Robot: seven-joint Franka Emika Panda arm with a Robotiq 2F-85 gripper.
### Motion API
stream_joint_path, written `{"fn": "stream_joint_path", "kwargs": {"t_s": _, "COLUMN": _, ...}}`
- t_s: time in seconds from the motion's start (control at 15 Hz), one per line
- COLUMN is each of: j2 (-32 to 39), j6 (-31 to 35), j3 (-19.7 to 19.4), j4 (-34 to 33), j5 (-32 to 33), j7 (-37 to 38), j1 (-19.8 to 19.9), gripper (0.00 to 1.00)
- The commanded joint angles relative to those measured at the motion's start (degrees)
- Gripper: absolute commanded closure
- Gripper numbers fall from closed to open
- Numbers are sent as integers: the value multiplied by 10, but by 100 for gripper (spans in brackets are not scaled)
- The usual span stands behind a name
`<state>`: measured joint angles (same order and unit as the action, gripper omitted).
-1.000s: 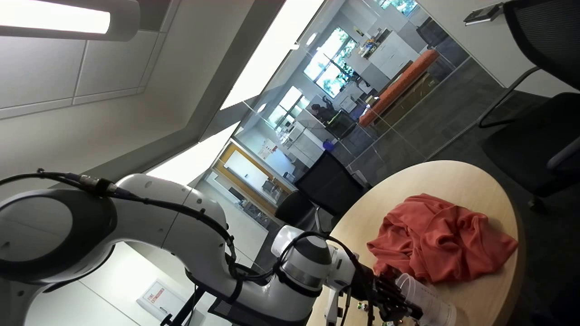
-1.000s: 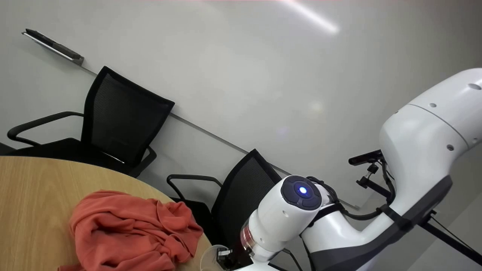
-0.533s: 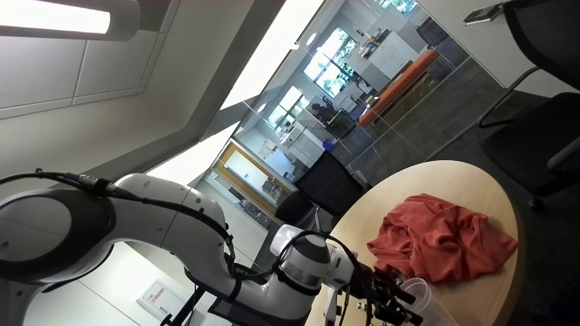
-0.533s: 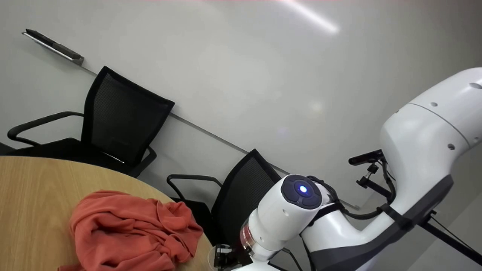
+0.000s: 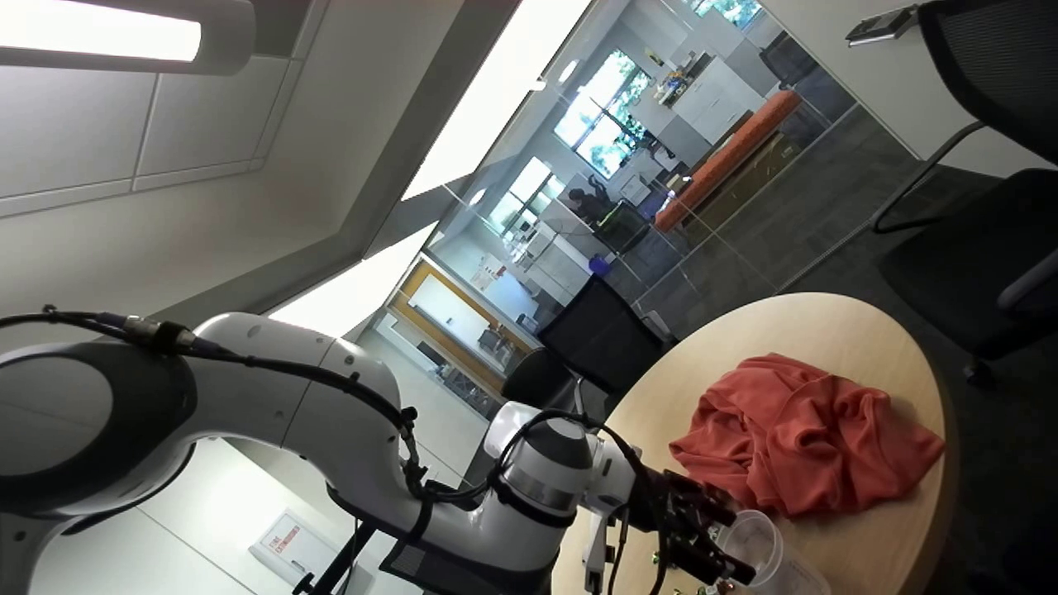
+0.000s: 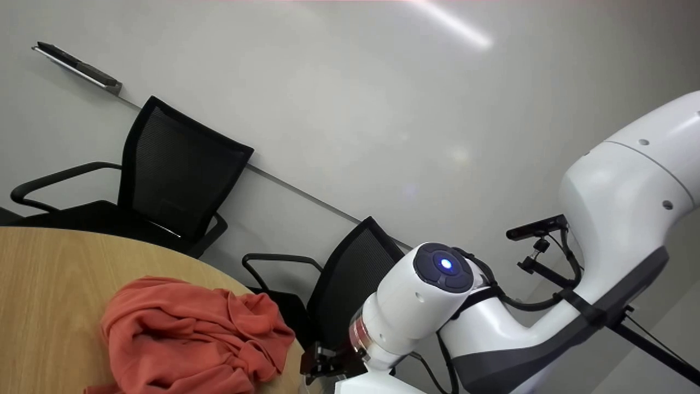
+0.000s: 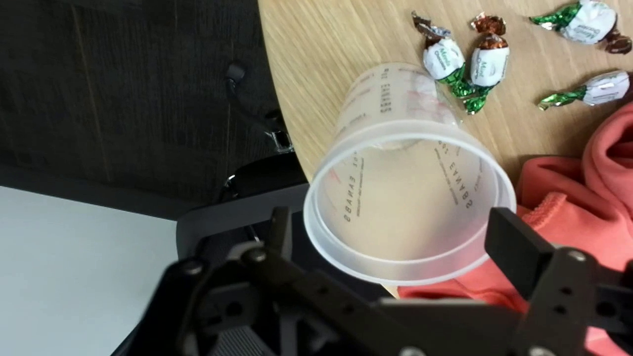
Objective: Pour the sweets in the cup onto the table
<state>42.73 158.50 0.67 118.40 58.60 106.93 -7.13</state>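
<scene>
- Wrist view: left of the cup (image 7: 405,131), the edge of the surface (image 7: 316,54) is reached and dark floor (image 7: 148,99) is seen past it; only a narrow strip is shown between cup and edge, so sideways drift that way should be avoided.
- At the cup: it is stood on the surface, upright as far as can be judged, and nothing loose is made out inside. The end effector (image 7: 390,222) is spread wide at the rim with nothing gripped; whether the rim is touched cannot be told.
- There too, the pour is judged to be done and the letting-go to be the step in hand; a straight withdrawal from the mouth is called for next, before any turn.
- Right of the cup: four wrapped sweets (image 7: 488,66) are seen on the surface, two just beside its wall, two well apart.
- Right of the cup again, showing past its rim: a red cloth (image 7: 588,212) is bunched, where snagging is possible; in both exterior views, broader room is shown on its far side from the cup.
</scene>
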Motion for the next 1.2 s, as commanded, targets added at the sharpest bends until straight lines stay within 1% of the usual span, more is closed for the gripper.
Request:
{"fn": "stream_joint_path", "kwargs": {"t_s": 0.0, "j2": -50, "j6": -9, "j3": 11, "j4": 39, "j5": -2, "j7": -20, "j1": 4, "gripper": 0}}
{"fn": "stream_joint_path", "kwargs": {"t_s": 0.4, "j2": -110, "j6": -5, "j3": 17, "j4": 90, "j5": 7, "j7": -53, "j1": 3, "gripper": 0}}
{"fn": "stream_joint_path", "kwargs": {"t_s": 0.93, "j2": -183, "j6": 18, "j3": 14, "j4": 145, "j5": 61, "j7": -47, "j1": -1, "gripper": 0}}
{"fn": "stream_joint_path", "kwargs": {"t_s": 1.0, "j2": -147, "j6": 5, "j3": 15, "j4": 113, "j5": 48, "j7": -44, "j1": -2, "gripper": 0}}
{"fn": "stream_joint_path", "kwargs": {"t_s": 1.13, "j2": -160, "j6": 6, "j3": 15, "j4": 123, "j5": 53, "j7": -44, "j1": -2, "gripper": 0}}
